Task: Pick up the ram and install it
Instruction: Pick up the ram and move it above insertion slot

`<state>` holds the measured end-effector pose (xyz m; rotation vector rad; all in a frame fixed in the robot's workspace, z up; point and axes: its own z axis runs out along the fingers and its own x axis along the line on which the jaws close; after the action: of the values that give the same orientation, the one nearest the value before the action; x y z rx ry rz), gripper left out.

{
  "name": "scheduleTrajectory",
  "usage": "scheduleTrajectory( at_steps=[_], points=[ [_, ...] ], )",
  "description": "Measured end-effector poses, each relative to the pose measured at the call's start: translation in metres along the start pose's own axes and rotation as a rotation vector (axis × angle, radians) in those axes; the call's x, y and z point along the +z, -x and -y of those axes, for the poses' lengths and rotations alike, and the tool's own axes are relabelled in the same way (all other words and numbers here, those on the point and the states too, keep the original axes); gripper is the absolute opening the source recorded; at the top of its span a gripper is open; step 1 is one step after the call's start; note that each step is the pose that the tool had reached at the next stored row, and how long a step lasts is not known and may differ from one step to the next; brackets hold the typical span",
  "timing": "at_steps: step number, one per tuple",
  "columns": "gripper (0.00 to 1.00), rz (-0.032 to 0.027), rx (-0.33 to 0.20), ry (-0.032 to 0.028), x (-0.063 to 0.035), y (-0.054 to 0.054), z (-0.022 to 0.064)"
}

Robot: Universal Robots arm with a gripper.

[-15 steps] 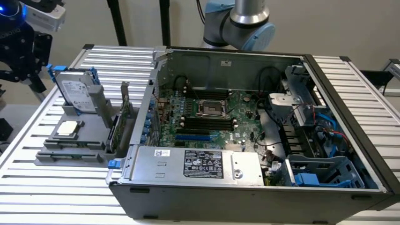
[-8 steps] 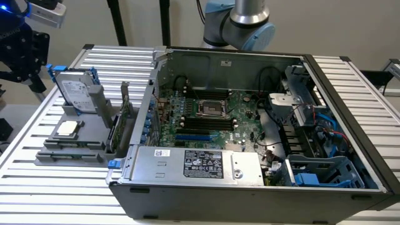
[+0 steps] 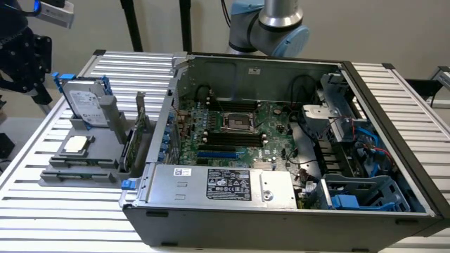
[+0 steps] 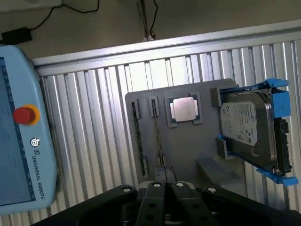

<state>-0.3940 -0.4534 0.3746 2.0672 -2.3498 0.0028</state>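
Black gripper fingers (image 4: 153, 202) are what's seen closest up in the wrist view. The gripper (image 4: 165, 173) is squeezed fully shut, tips pressed together, and nothing is caught between them, so no ram is held right now. The tips are hung over one end of the grey parts holder (image 4: 188, 150), lined up with one ram stick (image 4: 157, 134) that's stood on edge in its slot. It's not actually being touched. A second ram stick (image 4: 137, 136) is slotted just beside it, running parallel.

Same holder, other stuff: a square silver processor chip (image 4: 184, 109) is laid flat in its recess, and a hard drive (image 4: 249, 129) in a blue caddy is propped at the far side. An expansion card (image 3: 137, 139) is stood upright at the holder's edge nearest the case.

Everything is set on a slatted aluminium table (image 4: 94, 141), with a Universal Robots teach pendant (image 4: 23, 150) lying off to one side of the holder.

In the exterior view, the holder is parked at the exterior view's left of an open PC case (image 3: 393, 132). Inside, the motherboard (image 3: 239, 126) is exposed, black memory slots (image 3: 232, 139) can be made out near its middle, and the power supply (image 3: 225, 184) is mounted along the front.
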Motion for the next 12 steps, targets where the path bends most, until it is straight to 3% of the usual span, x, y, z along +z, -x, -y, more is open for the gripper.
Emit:
scheduleTrajectory(
  at_steps=[5, 7, 9, 10, 12],
  points=[
    [0.11, -0.0014, -0.089, 0.0001, 0.0003, 0.0, 0.0],
    [0.12, -0.0014, -0.097, 0.0, 0.0003, 0.0, 0.0],
    [0.18, -0.0015, -0.097, 0.0001, 0.0003, 0.0, 0.0],
    [0.3, -0.0015, -0.097, 0.0001, 0.0003, 0.0, 0.0],
    [0.3, -0.0014, -0.097, 0.0, 0.0026, -0.0001, 0.0]
  ],
)
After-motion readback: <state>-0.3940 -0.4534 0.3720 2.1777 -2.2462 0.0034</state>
